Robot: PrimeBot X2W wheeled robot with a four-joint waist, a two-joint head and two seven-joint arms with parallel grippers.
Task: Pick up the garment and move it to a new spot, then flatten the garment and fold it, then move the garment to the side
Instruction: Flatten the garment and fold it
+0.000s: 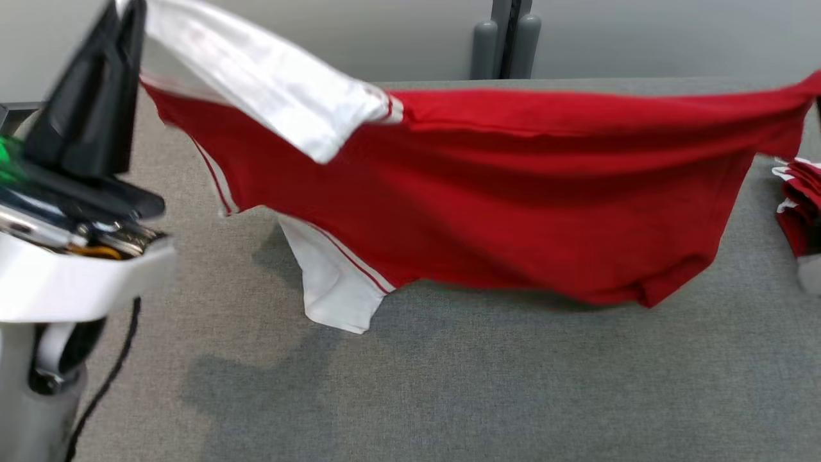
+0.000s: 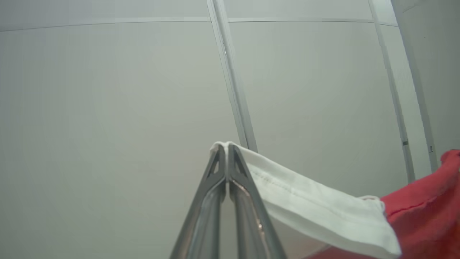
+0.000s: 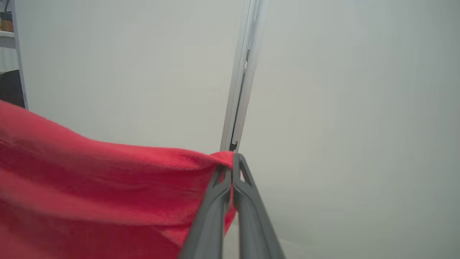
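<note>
The garment [image 1: 500,192], a red shirt with white sleeves and white stripes, hangs stretched wide above the grey table [image 1: 449,385]. My left gripper [image 1: 125,9] at the upper left is shut on the end of a white sleeve [image 2: 309,205]; in the left wrist view its fingertips [image 2: 226,147] pinch the sleeve's hem. My right gripper [image 3: 231,160] is shut on the garment's red edge [image 3: 107,180]; in the head view that corner runs off the right edge. The lower white sleeve [image 1: 333,289] dangles just above the tabletop.
A pile of red and white folded garments [image 1: 798,199] lies at the table's right edge. A grey post [image 1: 507,38] stands behind the table against a pale wall. My left arm's white housing [image 1: 70,269] and a black cable [image 1: 109,378] fill the left side.
</note>
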